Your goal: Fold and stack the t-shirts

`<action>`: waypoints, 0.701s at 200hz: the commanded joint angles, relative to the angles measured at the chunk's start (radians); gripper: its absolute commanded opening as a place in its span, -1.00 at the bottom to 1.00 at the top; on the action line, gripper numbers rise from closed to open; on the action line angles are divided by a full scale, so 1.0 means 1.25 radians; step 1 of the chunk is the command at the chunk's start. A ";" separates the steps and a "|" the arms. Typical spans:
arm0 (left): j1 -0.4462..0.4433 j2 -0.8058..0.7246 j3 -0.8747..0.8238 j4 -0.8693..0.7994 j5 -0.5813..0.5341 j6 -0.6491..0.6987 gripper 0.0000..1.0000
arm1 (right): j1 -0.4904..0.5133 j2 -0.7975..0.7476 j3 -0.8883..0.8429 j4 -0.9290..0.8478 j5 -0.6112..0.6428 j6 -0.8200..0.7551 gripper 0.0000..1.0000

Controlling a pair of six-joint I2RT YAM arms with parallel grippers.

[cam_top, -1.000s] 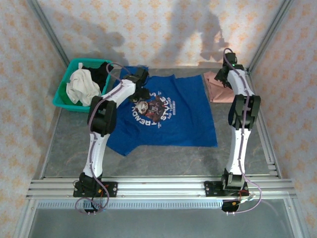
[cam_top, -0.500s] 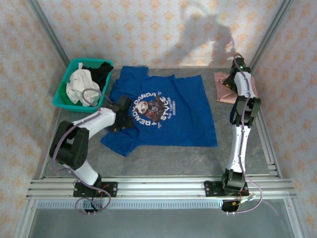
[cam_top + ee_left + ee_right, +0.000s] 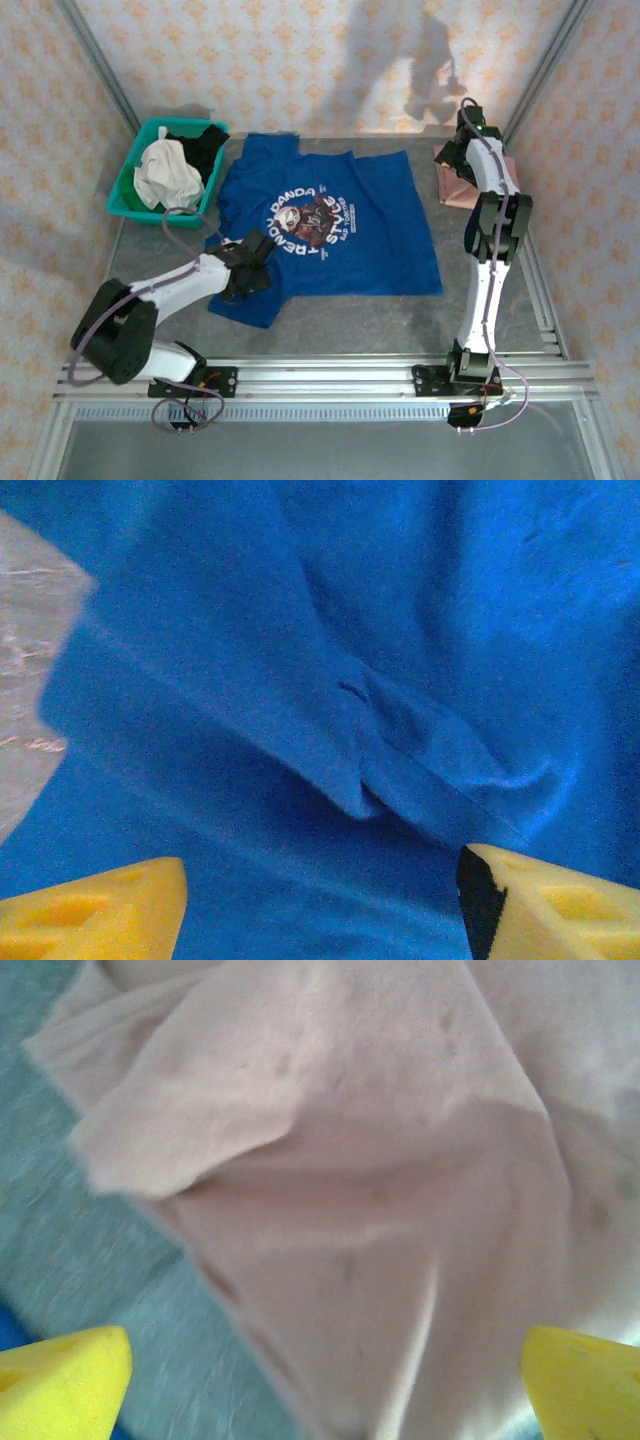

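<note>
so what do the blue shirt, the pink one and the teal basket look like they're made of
Blue t-shirt: soft matte knit cloth, probably cotton jersey. It puckers and creases in the left wrist view.
Pink t-shirt: similar thin matte cloth, lying in soft folds.
Basket: likely moulded plastic, smooth teal, with a rigid rim that keeps its shape.

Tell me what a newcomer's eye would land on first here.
The blue tee, spread flat mid-table with its round graphic up, stands out first; the left gripper sits open over its near-left part. At the far right, the right gripper hangs open over a roughly folded pink tee, and a teal basket of clothes sits far left.
</note>
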 commanded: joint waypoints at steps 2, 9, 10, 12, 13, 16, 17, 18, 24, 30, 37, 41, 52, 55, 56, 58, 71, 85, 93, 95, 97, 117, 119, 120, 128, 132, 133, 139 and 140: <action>-0.017 -0.113 -0.036 -0.081 -0.052 -0.059 0.50 | 0.016 -0.172 -0.170 0.068 0.025 -0.028 0.99; -0.022 -0.147 -0.052 -0.088 -0.048 -0.064 0.51 | 0.021 -0.214 -0.234 0.087 0.016 -0.026 0.99; -0.022 -0.151 -0.054 -0.090 -0.047 -0.066 0.51 | 0.023 -0.223 -0.243 0.090 0.014 -0.025 0.99; -0.024 -0.160 -0.059 -0.092 -0.046 -0.068 0.51 | 0.025 -0.236 -0.265 0.099 0.010 -0.023 0.99; -0.025 -0.164 -0.061 -0.093 -0.046 -0.070 0.51 | 0.025 -0.242 -0.274 0.103 0.007 -0.023 0.99; -0.028 -0.177 -0.069 -0.098 -0.044 -0.075 0.51 | 0.028 -0.264 -0.310 0.116 -0.001 -0.024 0.99; -0.028 -0.181 -0.071 -0.099 -0.044 -0.076 0.51 | 0.029 -0.269 -0.319 0.120 -0.003 -0.024 0.99; -0.028 -0.185 -0.073 -0.100 -0.043 -0.077 0.51 | 0.031 -0.277 -0.331 0.123 -0.005 -0.025 0.99; -0.032 -0.209 -0.090 -0.107 -0.042 -0.087 0.51 | 0.038 -0.321 -0.391 0.142 -0.014 -0.023 0.99; -0.035 -0.230 -0.106 -0.116 -0.038 -0.098 0.51 | 0.049 -0.366 -0.456 0.162 -0.015 -0.016 0.99; -0.035 -0.253 -0.125 -0.131 -0.042 -0.113 0.51 | 0.067 -0.419 -0.534 0.188 -0.017 -0.014 0.99; -0.036 -0.266 -0.136 -0.139 -0.043 -0.122 0.51 | 0.076 -0.450 -0.575 0.197 -0.016 -0.011 0.99; -0.035 -0.301 -0.163 -0.163 -0.051 -0.148 0.51 | 0.119 -0.538 -0.687 0.223 0.007 0.008 0.99; -0.035 -0.310 -0.169 -0.170 -0.057 -0.156 0.51 | 0.132 -0.562 -0.719 0.230 0.012 0.013 0.99; -0.036 -0.313 -0.170 -0.173 -0.058 -0.159 0.50 | 0.136 -0.569 -0.729 0.232 0.014 0.015 0.99; -0.036 -0.319 -0.174 -0.178 -0.061 -0.164 0.50 | 0.146 -0.585 -0.747 0.236 0.018 0.017 0.99; -0.035 -0.355 -0.187 -0.215 -0.084 -0.191 0.46 | 0.210 -0.674 -0.867 0.268 0.040 0.053 0.99; -0.035 -0.391 -0.192 -0.253 -0.111 -0.217 0.38 | 0.281 -0.746 -0.969 0.274 0.072 0.093 0.99; -0.035 -0.408 -0.196 -0.272 -0.124 -0.232 0.32 | 0.318 -0.779 -1.016 0.264 0.106 0.129 1.00; -0.035 -0.411 -0.196 -0.276 -0.130 -0.238 0.31 | 0.324 -0.787 -1.027 0.261 0.111 0.137 1.00; -0.035 -0.415 -0.197 -0.281 -0.136 -0.243 0.29 | 0.332 -0.794 -1.039 0.259 0.116 0.145 1.00; -0.035 -0.440 -0.209 -0.299 -0.161 -0.262 0.26 | 0.359 -0.858 -1.129 0.221 0.143 0.220 0.98; -0.036 -0.440 -0.210 -0.298 -0.163 -0.261 0.25 | 0.360 -0.865 -1.137 0.221 0.141 0.222 0.98; -0.035 -0.440 -0.211 -0.297 -0.164 -0.261 0.25 | 0.360 -0.868 -1.142 0.222 0.140 0.222 0.98; -0.035 -0.442 -0.213 -0.292 -0.163 -0.260 0.22 | 0.360 -0.888 -1.168 0.220 0.134 0.229 0.98; -0.035 -0.442 -0.214 -0.284 -0.159 -0.256 0.22 | 0.359 -0.889 -1.177 0.215 0.137 0.233 0.98; -0.035 -0.442 -0.215 -0.282 -0.158 -0.256 0.22 | 0.359 -0.900 -1.179 0.214 0.137 0.235 0.98; -0.035 -0.439 -0.218 -0.272 -0.155 -0.250 0.20 | 0.360 -0.922 -1.191 0.212 0.136 0.240 0.98; -0.035 -0.439 -0.218 -0.270 -0.155 -0.249 0.19 | 0.360 -0.924 -1.193 0.213 0.134 0.241 0.98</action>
